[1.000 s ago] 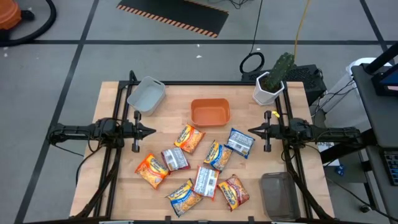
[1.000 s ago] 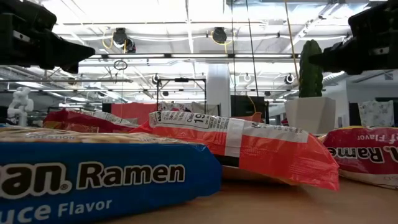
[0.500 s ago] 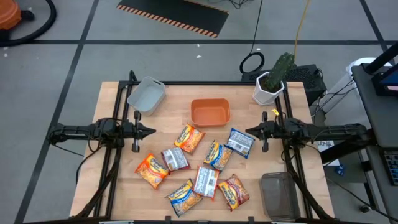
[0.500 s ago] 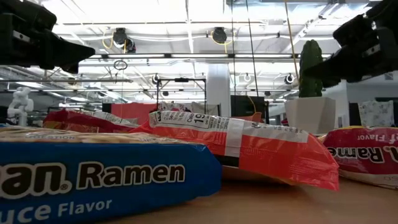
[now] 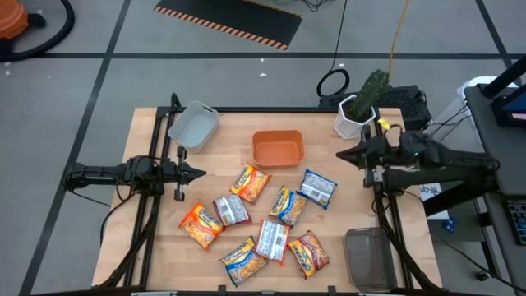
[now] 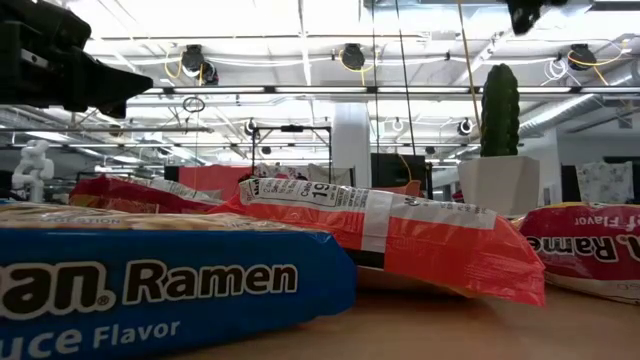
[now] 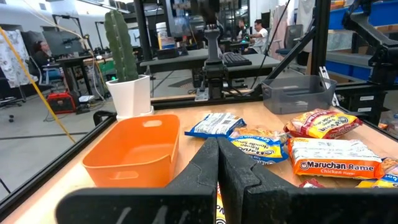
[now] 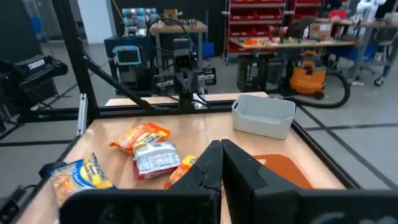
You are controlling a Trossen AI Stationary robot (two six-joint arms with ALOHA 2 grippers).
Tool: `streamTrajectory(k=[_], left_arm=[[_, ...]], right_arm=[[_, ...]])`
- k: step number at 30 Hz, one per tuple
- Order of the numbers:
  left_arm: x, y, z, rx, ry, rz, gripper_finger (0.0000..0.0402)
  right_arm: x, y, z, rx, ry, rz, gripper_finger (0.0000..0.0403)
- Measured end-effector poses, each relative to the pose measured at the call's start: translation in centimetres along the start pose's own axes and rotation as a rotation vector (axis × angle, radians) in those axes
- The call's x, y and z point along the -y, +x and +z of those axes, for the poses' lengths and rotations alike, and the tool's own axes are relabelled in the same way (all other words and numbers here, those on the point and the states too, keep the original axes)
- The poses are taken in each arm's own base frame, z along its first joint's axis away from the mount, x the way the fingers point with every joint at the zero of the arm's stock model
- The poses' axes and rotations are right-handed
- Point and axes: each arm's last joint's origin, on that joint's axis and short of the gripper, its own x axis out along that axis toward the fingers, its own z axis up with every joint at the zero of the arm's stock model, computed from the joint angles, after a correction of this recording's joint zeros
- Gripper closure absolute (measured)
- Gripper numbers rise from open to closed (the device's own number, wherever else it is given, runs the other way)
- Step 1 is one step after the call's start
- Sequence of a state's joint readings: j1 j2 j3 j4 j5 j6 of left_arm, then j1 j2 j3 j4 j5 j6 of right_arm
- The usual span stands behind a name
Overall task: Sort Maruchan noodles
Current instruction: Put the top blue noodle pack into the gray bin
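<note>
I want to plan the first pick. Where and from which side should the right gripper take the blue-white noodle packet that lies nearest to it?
Probably from straight above, fingers closing across a short end of the blue-white packet. It lies flat and tilted on the table, one corner touching its neighbour, so a sideways approach finds no edge. The right gripper is shut and must open first.

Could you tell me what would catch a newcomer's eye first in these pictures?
Most striking is the scatter of Maruchan noodles across the middle and near side of the wooden table. Behind them sits an empty orange bin, with a cactus in a white pot at the far right corner. Both grippers, left and right, hover with jaws shut, holding nothing.
</note>
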State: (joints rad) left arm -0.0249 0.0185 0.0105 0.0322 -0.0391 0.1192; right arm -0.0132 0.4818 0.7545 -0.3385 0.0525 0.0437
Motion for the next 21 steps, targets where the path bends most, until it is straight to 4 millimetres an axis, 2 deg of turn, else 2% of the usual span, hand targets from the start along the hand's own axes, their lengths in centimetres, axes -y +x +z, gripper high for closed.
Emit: streamTrajectory(k=[4,12,21], left_arm=[[0.0,0.0,0.0,0.000,0.000,0.000,0.0400],[0.0,0.0,0.0,0.002,0.018,0.001,0.0400],[0.0,0.0,0.0,0.002,0.025,0.001,0.0400]], right_arm=[[-0.2,-0.5,4.0,-0.016,0.041,0.000,0.0403],[-0.4,-0.9,9.9,-0.042,0.047,-0.001,0.0403],[-0.7,0.2,14.5,-0.089,0.090,-0.004,0.0403]])
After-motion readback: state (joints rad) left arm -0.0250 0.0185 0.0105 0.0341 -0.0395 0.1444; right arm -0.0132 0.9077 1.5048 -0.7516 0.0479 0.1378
